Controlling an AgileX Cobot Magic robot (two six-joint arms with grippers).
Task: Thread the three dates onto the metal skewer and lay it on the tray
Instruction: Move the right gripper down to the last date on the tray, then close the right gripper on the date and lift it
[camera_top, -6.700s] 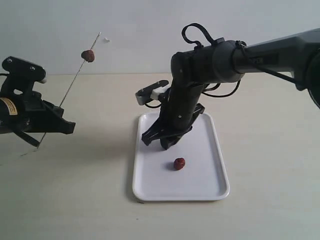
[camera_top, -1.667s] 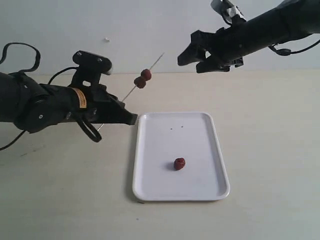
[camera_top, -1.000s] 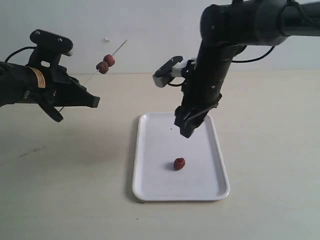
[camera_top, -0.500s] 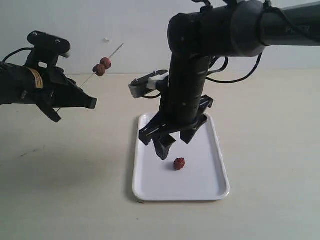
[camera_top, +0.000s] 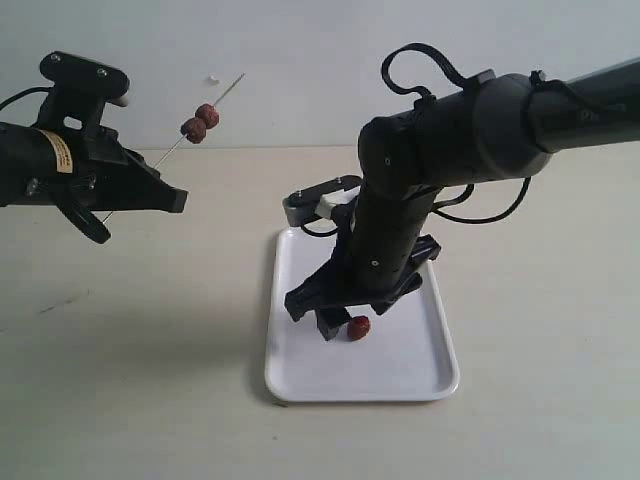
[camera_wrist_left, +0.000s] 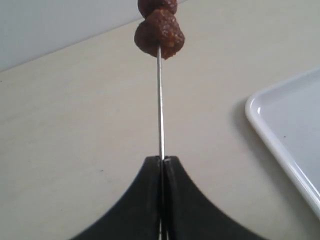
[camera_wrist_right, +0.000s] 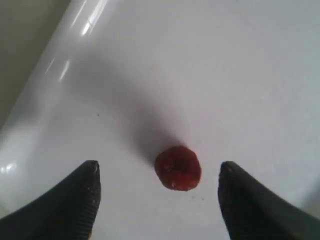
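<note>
Your right end effector (camera_wrist_right: 158, 166) straddles the last date (camera_wrist_right: 178, 168), jaws apart: close them. Left end effector (camera_wrist_left: 161, 160) clamps the skewer (camera_wrist_left: 160, 100).

Exterior: raised and distant, facing the wall (camera_top: 300, 60); takes in the whole tray (camera_top: 300, 370).
Left wrist: close behind the left gripper (camera_wrist_left: 161, 162), sighting along the skewer (camera_wrist_left: 160, 110).
Right wrist: very near, behind the right gripper (camera_wrist_right: 159, 170), facing down onto the tray.
Shared: tray, in all three.
</note>
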